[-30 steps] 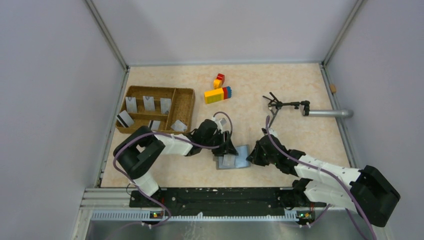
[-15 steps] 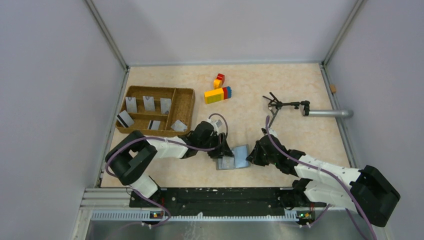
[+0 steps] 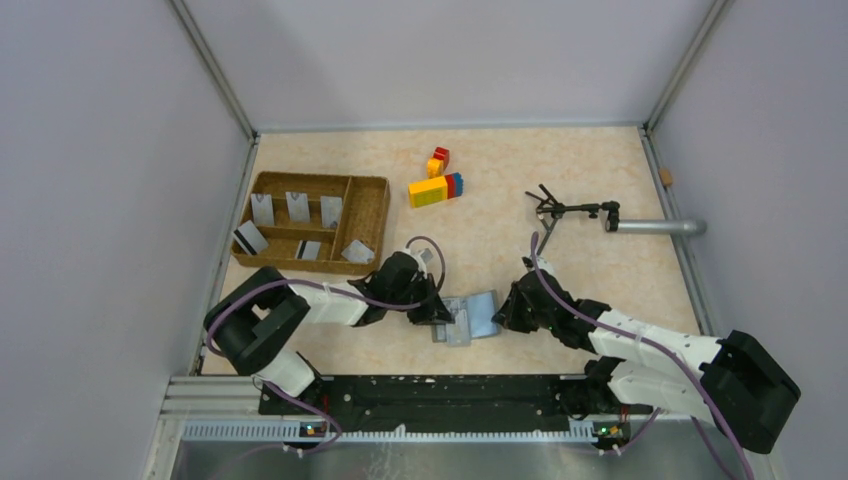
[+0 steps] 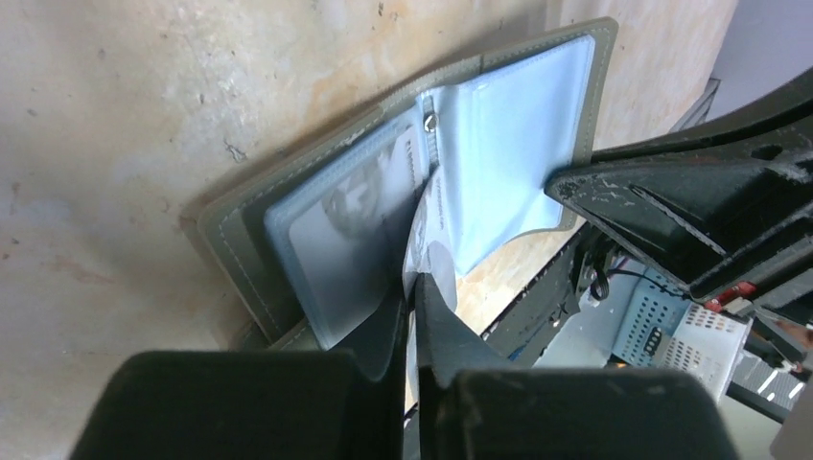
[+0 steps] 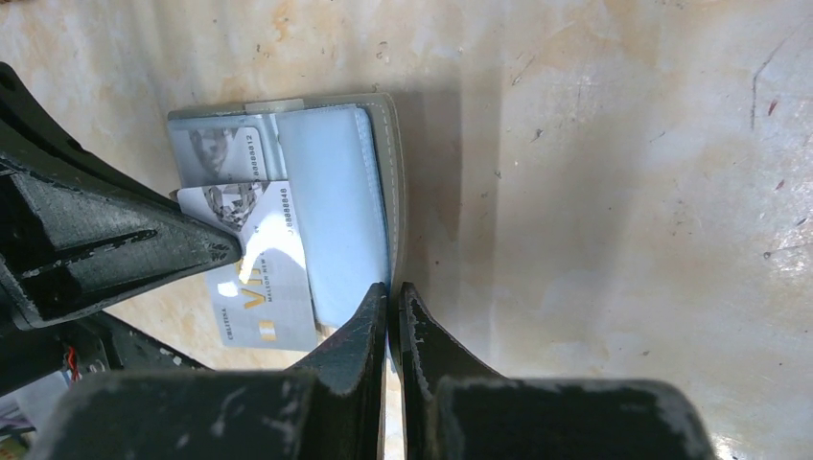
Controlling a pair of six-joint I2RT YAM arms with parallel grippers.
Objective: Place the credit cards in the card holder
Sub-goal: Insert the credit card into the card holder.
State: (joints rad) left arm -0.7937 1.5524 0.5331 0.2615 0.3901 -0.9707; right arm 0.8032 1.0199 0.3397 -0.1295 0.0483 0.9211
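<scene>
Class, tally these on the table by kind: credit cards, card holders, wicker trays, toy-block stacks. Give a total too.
Wicker tray: 1
Card holder: 1
Credit cards: 8 (6 in the tray, 2 at the holder)
Toy-block stacks: 2
Total: 12

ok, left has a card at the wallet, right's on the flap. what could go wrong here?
The card lies largely over the wallet, slightly askew; pushed, it may slide across the wallet instead of into it. The left jaws pinch only its edge, so it could pivot or slip. The right jaws grip just the wallet's rim; a hard push may drag it free.
</scene>
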